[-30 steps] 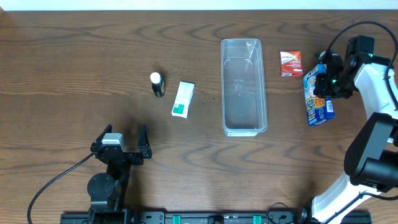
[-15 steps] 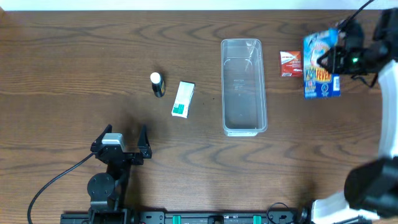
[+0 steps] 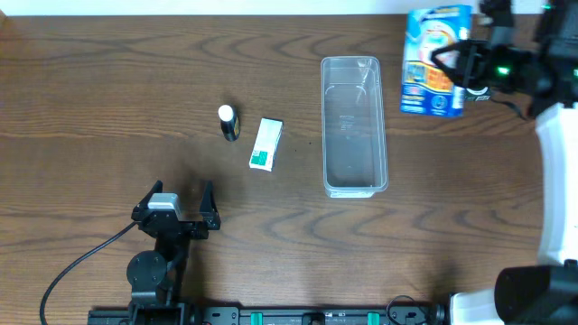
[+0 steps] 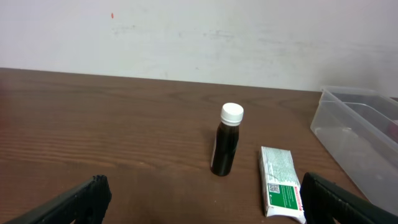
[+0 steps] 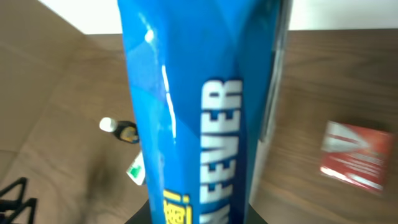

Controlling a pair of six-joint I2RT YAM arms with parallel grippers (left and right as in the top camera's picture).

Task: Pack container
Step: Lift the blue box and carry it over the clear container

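Observation:
The container [image 3: 354,126], a clear long bin, lies mid-table with nothing in it; its end shows in the left wrist view [image 4: 360,134]. My right gripper [image 3: 465,65] is shut on a blue Koolfever packet [image 3: 435,61], held in the air just right of the container's far end. That packet [image 5: 199,112] fills the right wrist view, with the right gripper [image 5: 196,218] clamped on its lower end. My left gripper [image 3: 173,209] rests open near the front left, nothing between its fingers [image 4: 74,202].
A small dark bottle with a white cap [image 3: 228,122] [image 4: 227,140] stands left of the container. A green-and-white box [image 3: 265,144] [image 4: 281,183] lies beside it. A red box [image 5: 357,155] lies on the table under the packet, hidden in the overhead view.
The right gripper has lifted the blue packet off the table and carried it back and left, over the red box, towards the container's far end. The left arm has not moved.

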